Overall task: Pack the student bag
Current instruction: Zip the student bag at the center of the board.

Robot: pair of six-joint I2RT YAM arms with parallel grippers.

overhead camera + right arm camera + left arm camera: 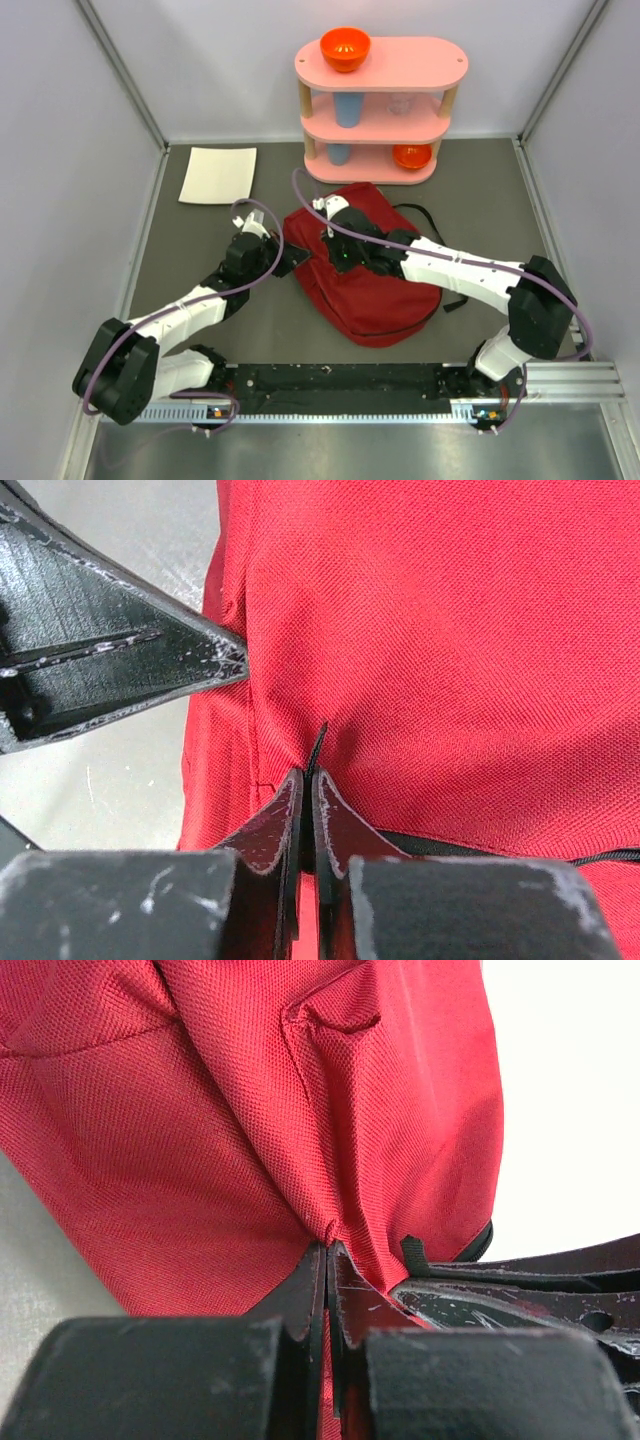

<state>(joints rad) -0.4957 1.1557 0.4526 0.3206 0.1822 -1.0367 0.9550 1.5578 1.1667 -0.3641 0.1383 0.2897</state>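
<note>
Upper centre, a pink shelf (425,62) holds an orange bowl (345,47) on top and a blue cup (347,108) below; a white sheet (218,174) lies upper left on the worktop (480,190).

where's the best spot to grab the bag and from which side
The bag lies flat and limp, so only a raised fold can be pinched: take the fold at its left edge, from the left, where the left gripper pinches it.
</note>
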